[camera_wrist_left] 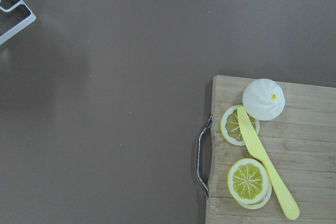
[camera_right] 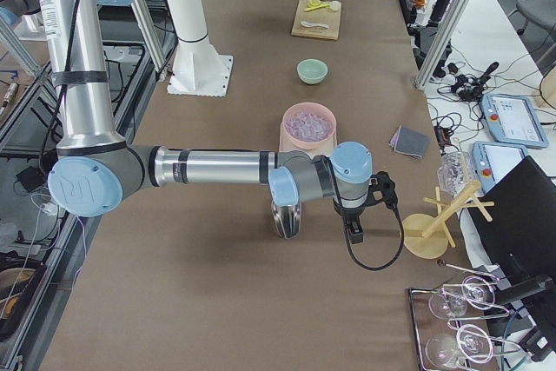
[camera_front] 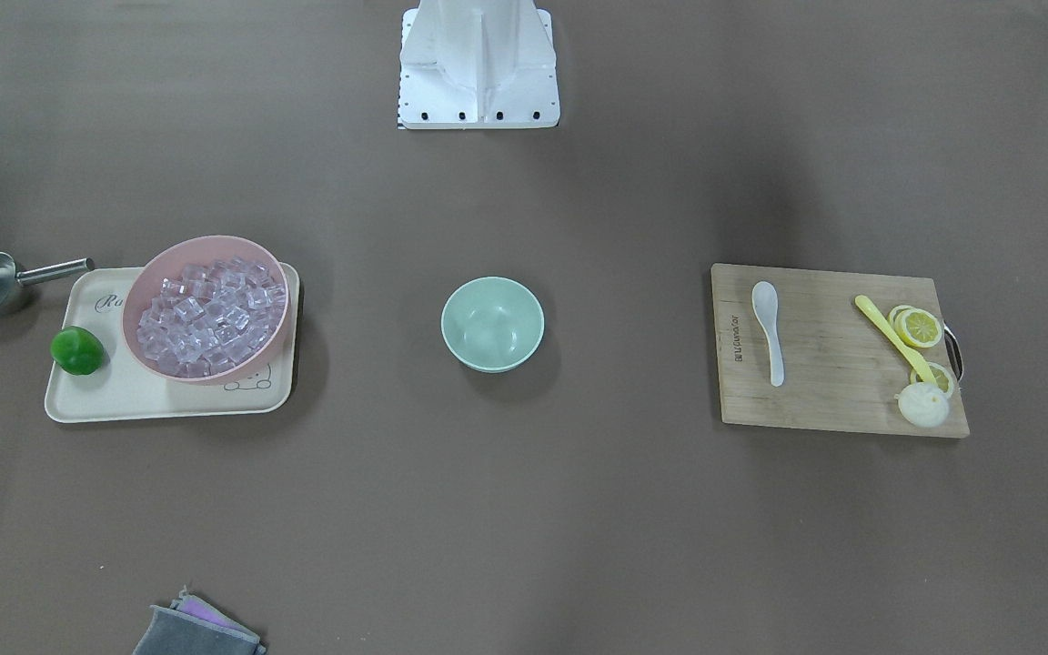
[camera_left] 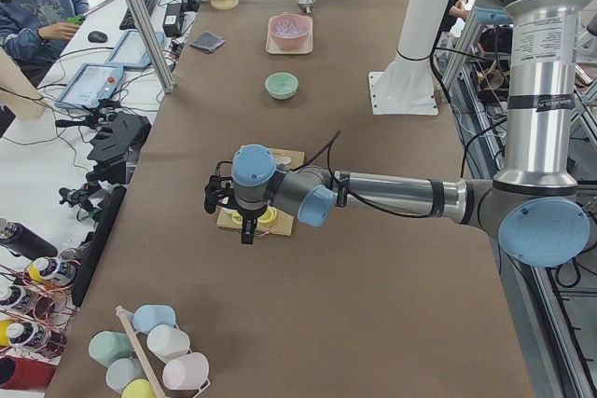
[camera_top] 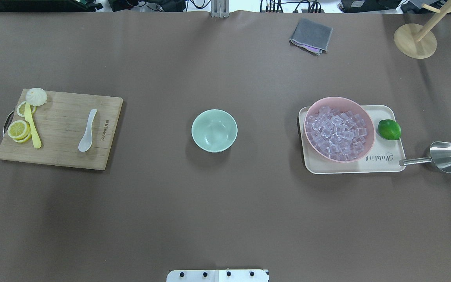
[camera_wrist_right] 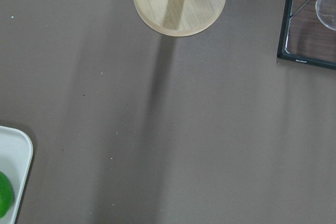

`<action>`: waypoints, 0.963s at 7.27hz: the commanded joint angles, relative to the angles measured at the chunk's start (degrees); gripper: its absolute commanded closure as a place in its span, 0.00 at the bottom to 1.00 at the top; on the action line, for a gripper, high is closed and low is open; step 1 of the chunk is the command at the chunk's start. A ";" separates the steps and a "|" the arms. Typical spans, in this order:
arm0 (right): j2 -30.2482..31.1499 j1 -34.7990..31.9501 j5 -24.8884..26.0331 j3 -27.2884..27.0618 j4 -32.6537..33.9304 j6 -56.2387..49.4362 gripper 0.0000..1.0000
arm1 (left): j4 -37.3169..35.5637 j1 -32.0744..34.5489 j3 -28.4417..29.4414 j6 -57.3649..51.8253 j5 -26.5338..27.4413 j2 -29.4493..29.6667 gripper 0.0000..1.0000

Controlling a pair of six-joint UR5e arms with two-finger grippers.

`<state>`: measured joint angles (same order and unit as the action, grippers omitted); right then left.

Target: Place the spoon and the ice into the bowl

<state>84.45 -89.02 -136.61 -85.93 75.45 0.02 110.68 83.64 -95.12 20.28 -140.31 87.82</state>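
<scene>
The white ceramic spoon (camera_front: 768, 332) lies flat on a wooden cutting board (camera_front: 833, 400), also seen from overhead (camera_top: 86, 131). The empty mint-green bowl (camera_front: 492, 324) stands at the table's middle (camera_top: 214, 130). Clear ice cubes (camera_front: 210, 314) fill a pink bowl (camera_front: 206, 242), seen from overhead too (camera_top: 337, 133). My left gripper (camera_left: 220, 198) hovers over the board's outer end; my right gripper (camera_right: 382, 190) hovers past the tray, near a steel scoop. I cannot tell whether either is open or shut.
The board also carries a yellow utensil (camera_top: 32, 127), lemon slices (camera_top: 18, 129) and a white bun (camera_top: 36, 96). A cream tray (camera_top: 350, 167) holds the pink bowl and a lime (camera_top: 389, 129). The steel scoop (camera_top: 444, 156), a grey cloth (camera_top: 311, 36) and a wooden stand (camera_top: 415, 41) sit nearby.
</scene>
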 commanded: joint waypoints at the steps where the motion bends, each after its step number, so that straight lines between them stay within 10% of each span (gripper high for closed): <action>1: 1.07 0.07 -4.16 -0.03 -0.40 0.25 0.00 | 0.06 -0.06 -0.59 0.63 -0.14 0.33 0.02; 7: 0.46 12.95 -2.97 -17.22 -0.48 26.04 0.01 | 0.41 -17.22 -3.67 27.90 7.80 12.69 0.02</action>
<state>85.30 -80.22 -140.29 -98.85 74.96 20.42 111.10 72.67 -98.58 40.38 -137.44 96.51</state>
